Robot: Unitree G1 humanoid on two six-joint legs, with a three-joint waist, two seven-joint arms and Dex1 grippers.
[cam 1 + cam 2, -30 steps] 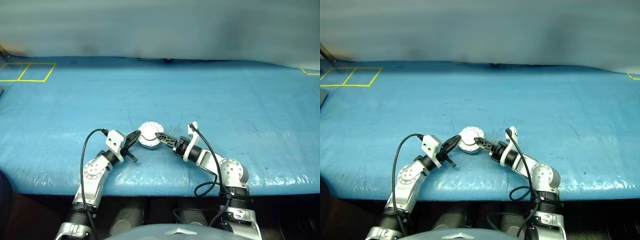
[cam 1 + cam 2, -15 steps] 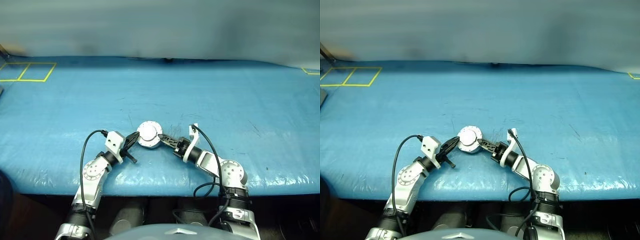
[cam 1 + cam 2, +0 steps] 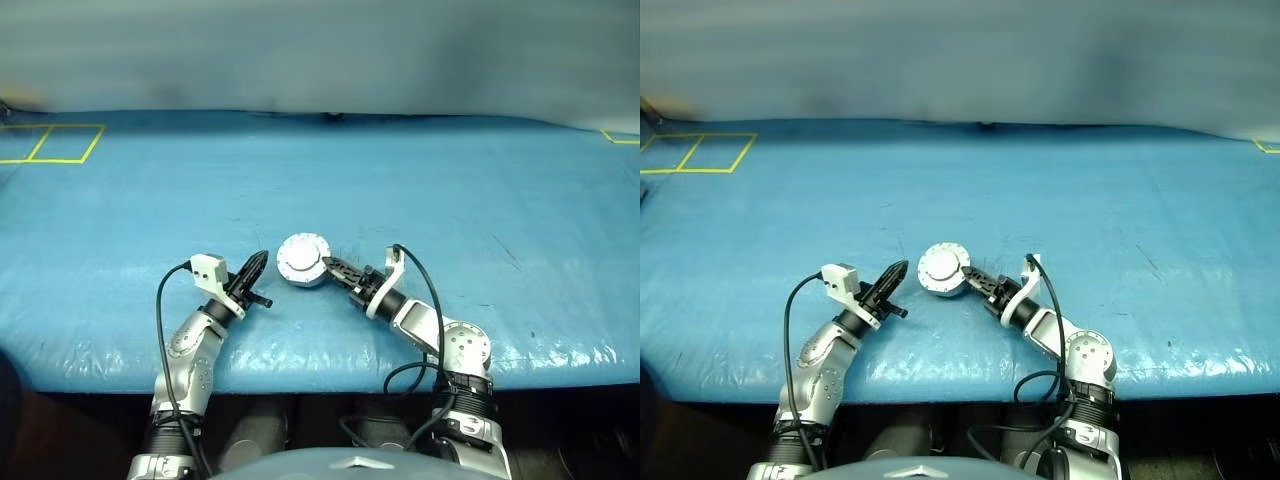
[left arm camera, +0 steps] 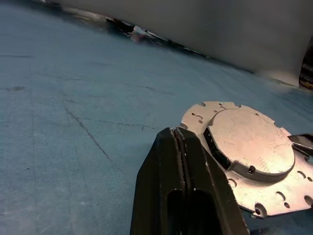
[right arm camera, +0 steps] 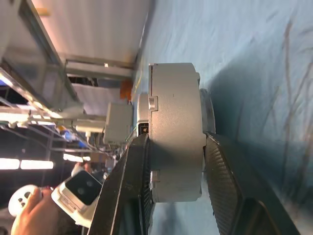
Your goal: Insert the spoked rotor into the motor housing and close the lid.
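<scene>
Motor housing [image 3: 303, 261] sits just below centre of the head views, on the blue counter [image 3: 450, 190]. The lid [image 4: 250, 143] is down: its smooth light-grey outer face with the raised centre circle points up, and no copper windings or dark teeth are exposed. I can't see the spoked rotor; my read is it's inside under the lid, but the frames can't confirm that.

Right end effector [image 3: 335, 268] comes in from the lower right. In its wrist view the two black fingers [image 5: 222, 181] are clamped on the assembly, one on each flat face, pinching lid against housing body. That looks like a squeeze to seat the lid, or a hold to keep the part steady. The assembly appears propped slightly off the counter on the gripped side, though I can't tell how much of it is bearing on the surface.

Left end effector [image 3: 254, 272] is lower left of the housing, fingers fully closed on nothing, tips near the flange [image 4: 205, 113] but apart from it. Likely drawing back from the part, about to open and grip it.

Task looks close to finished. What's left is checking that the lid sits flush all round. Risk: releasing with the lid half-seated, or nudging the assembly across the slick cover.
</scene>
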